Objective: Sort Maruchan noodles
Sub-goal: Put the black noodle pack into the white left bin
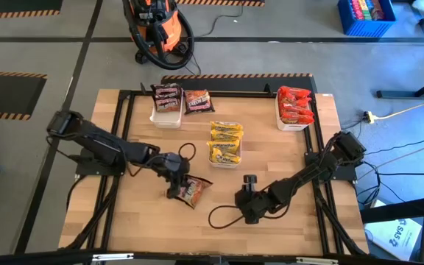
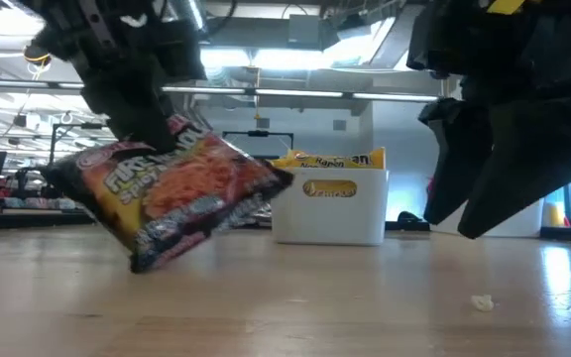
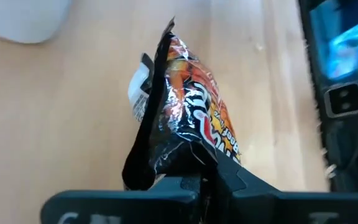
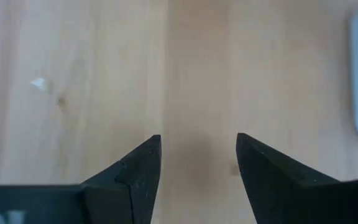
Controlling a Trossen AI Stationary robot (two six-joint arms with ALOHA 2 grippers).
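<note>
While three white trays are sitting along the far half of the wooden table (image 1: 131, 221), you are looking at noodles already grouped by kind. The tray at eleven o'clock (image 1: 165, 116) is holding several dark packets, with another dark packet lying just beside it on the boards. The middle tray (image 1: 225, 160) is carrying the yellow packets (image 1: 225, 142), leaning in a row. The tray at two o'clock (image 1: 293, 124) is filled with red packets (image 1: 295, 104).

Your left gripper (image 1: 174, 185) is clamping one edge of a dark, orange-printed packet (image 1: 191, 191) near the table's centre, toward seven o'clock. In the low view that packet (image 2: 171, 198) is hanging tilted, its lower corner at or just above the wood. Its wrapper is showing crinkled, glossy plastic with a crimped seam in the left wrist view (image 3: 185, 124).

Your right gripper (image 1: 249, 180) is hovering near five o'clock, its dark wedge-shaped fingers (image 4: 135, 174) standing apart over bare, pale, grained boards, holding nothing.
</note>
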